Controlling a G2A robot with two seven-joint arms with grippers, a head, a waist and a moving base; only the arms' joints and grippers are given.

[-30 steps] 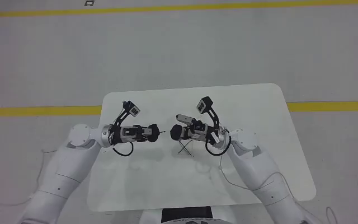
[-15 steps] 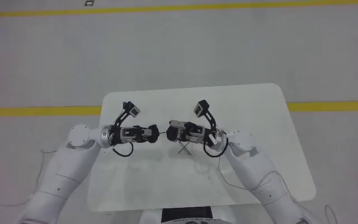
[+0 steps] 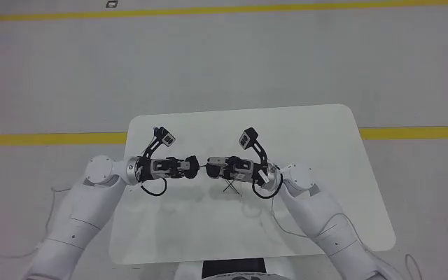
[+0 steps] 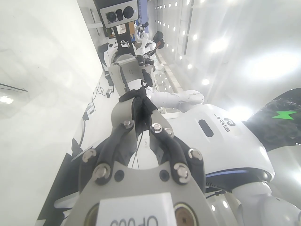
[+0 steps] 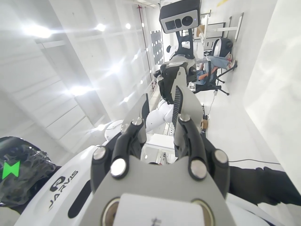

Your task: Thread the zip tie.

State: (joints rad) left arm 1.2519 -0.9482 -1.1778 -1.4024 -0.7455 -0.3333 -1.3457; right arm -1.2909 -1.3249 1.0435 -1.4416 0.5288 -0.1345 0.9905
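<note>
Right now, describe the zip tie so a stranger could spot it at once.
Find the white table, then the left gripper and right gripper nearly touching above its middle. The zip tie is the thin black strip sticking from the left gripper towards the right; unlike the black cross on the table, it is airborne.

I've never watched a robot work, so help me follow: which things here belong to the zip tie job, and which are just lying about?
Part of the job: zip tie, held in the left gripper; right gripper, closing on it.
Lying about: two crossed black strips on the table, untouched.
</note>
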